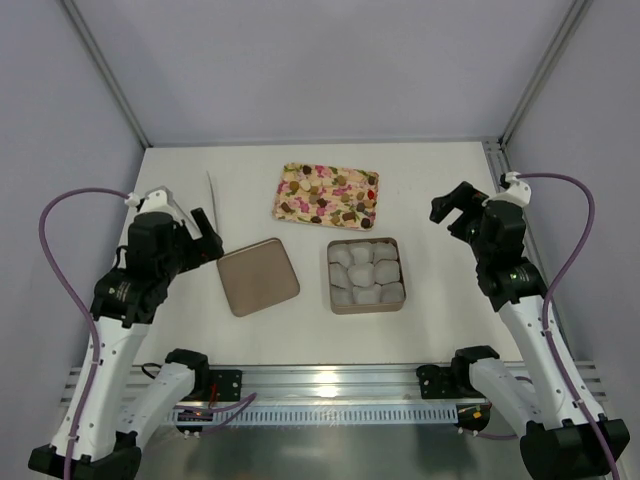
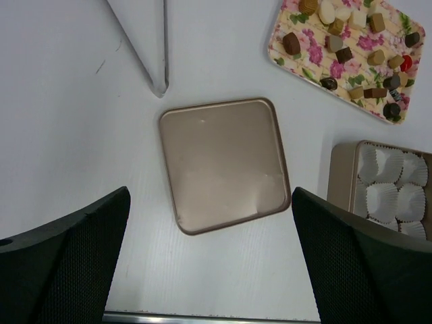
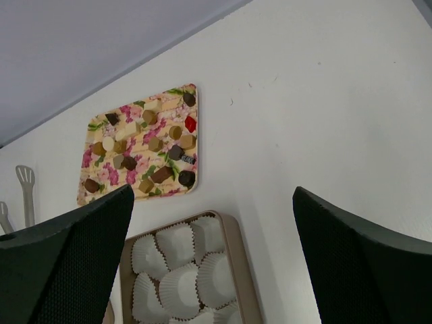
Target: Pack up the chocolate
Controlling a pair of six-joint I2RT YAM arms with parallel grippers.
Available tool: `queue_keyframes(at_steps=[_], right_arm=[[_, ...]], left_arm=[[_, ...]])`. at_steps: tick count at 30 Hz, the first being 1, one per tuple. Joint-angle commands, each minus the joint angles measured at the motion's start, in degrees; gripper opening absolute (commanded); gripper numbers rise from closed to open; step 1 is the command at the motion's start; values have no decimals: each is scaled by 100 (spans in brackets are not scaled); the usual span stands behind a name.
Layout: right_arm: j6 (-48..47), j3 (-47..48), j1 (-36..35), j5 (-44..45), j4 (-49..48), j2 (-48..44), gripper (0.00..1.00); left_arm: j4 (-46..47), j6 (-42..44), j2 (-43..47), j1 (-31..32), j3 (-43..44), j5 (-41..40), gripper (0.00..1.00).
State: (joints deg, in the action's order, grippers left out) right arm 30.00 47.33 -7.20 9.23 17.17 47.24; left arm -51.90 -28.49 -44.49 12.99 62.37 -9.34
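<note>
Several small chocolate pieces [image 1: 338,198], dark brown and tan, lie on a cream flowered tray [image 1: 284,204] at the table's middle back; they also show in the left wrist view [image 2: 292,43] and the right wrist view [image 3: 161,175]. A tan square box [image 1: 366,304] holds empty white paper cups [image 1: 360,275]; it shows in the right wrist view [image 3: 244,270] too. My left gripper [image 1: 210,232] is open and empty, above the box's lid. My right gripper [image 1: 447,213] is open and empty, to the right of the tray and box.
The box's flat tan lid [image 1: 258,276] lies left of the box, also in the left wrist view [image 2: 223,162]. White tongs [image 1: 214,203] lie behind the lid. Grey walls enclose the table on three sides; a metal rail [image 1: 330,380] runs along the near edge.
</note>
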Motion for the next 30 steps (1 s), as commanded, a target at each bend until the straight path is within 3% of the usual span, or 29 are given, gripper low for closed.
queue_keyframes(at_steps=[1, 11, 19, 30], right_arm=[[-169, -48, -1, -219, -266, -49, 100], [-346, -4, -9, -853, -231, 303, 100], [-328, -48, -1, -1433, -258, 549, 100], [-328, -102, -9, -1872, -267, 637, 100]], left_arm=[[233, -200, -95, -25, -40, -505, 100], [741, -394, -946, -25, -120, -1305, 100], [1472, -333, -3029, -208, 345, -1711, 100], [2087, -245, -5762, -991, 1601, -938, 100]])
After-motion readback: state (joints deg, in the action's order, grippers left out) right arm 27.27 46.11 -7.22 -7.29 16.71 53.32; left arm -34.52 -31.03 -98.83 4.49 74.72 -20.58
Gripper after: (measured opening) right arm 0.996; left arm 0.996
